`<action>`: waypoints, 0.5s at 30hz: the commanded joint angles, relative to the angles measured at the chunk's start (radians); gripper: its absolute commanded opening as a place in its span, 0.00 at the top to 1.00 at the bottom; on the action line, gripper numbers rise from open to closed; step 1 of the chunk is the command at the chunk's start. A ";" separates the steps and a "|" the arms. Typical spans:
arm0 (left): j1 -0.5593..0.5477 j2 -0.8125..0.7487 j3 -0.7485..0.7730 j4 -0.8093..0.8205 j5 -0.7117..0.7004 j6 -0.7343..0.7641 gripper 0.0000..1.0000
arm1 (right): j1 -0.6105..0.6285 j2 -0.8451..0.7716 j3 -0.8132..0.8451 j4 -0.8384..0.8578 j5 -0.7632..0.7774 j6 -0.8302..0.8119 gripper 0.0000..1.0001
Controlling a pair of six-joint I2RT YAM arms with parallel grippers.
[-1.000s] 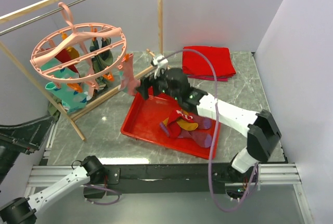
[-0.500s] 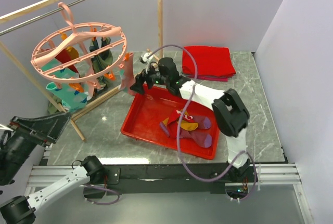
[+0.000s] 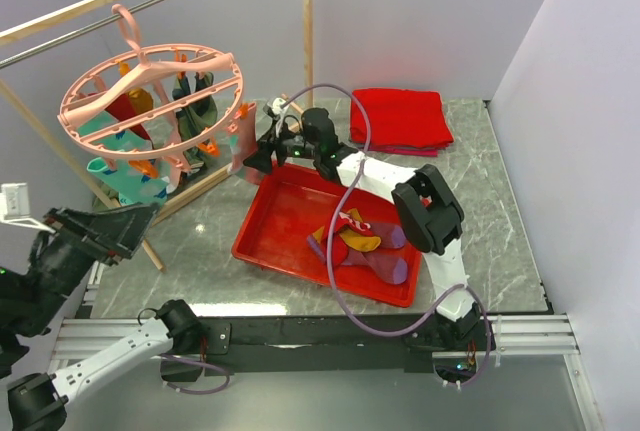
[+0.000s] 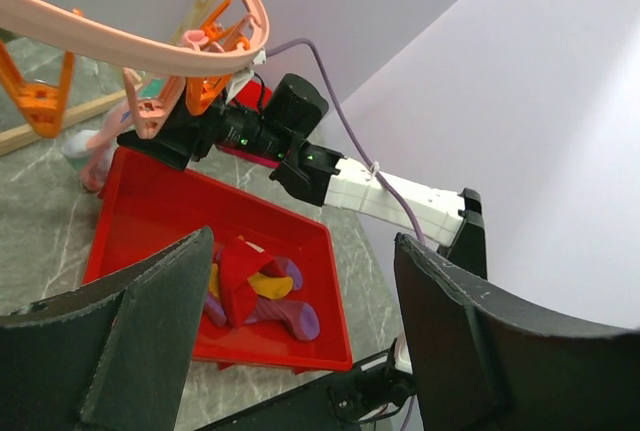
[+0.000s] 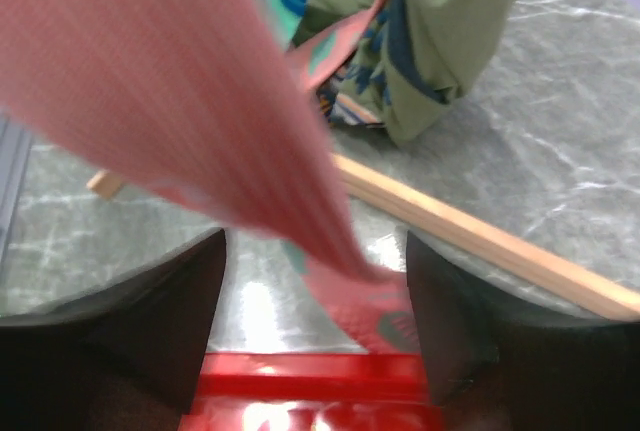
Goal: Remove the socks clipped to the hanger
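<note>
The pink round hanger (image 3: 150,86) hangs from the metal bar, with several socks (image 3: 135,146) clipped under it. A pink sock (image 3: 243,141) dangles at its right rim. My right gripper (image 3: 262,156) is right beside that sock. In the right wrist view the pink sock (image 5: 250,131), blurred, hangs between the spread jaws of my right gripper (image 5: 315,321), which is open and not pressing on it. My left gripper (image 3: 95,236) hovers high at the left, open and empty (image 4: 300,331). The hanger's ring (image 4: 150,41) and orange clips (image 4: 30,91) show above it.
A red tray (image 3: 280,221) on the marble table holds loose socks (image 3: 360,241), also seen as socks (image 4: 250,291) in the left wrist view. A folded red cloth (image 3: 400,119) lies at the back. The wooden rack's base bar (image 5: 480,241) runs under the hanger.
My right arm has reached left until its gripper is at the pink sock, and its jaws have narrowed slightly. My left gripper has moved further into view at the left.
</note>
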 commanded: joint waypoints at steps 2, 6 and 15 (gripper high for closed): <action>-0.003 0.055 -0.019 0.072 0.048 -0.004 0.23 | 0.036 -0.116 -0.072 0.124 -0.047 0.091 0.48; -0.003 0.072 -0.004 0.050 0.063 -0.028 0.25 | 0.065 -0.189 -0.101 0.087 0.014 0.114 0.95; -0.003 0.057 -0.017 0.029 0.040 -0.084 0.27 | 0.170 -0.413 -0.179 -0.086 0.200 0.125 1.00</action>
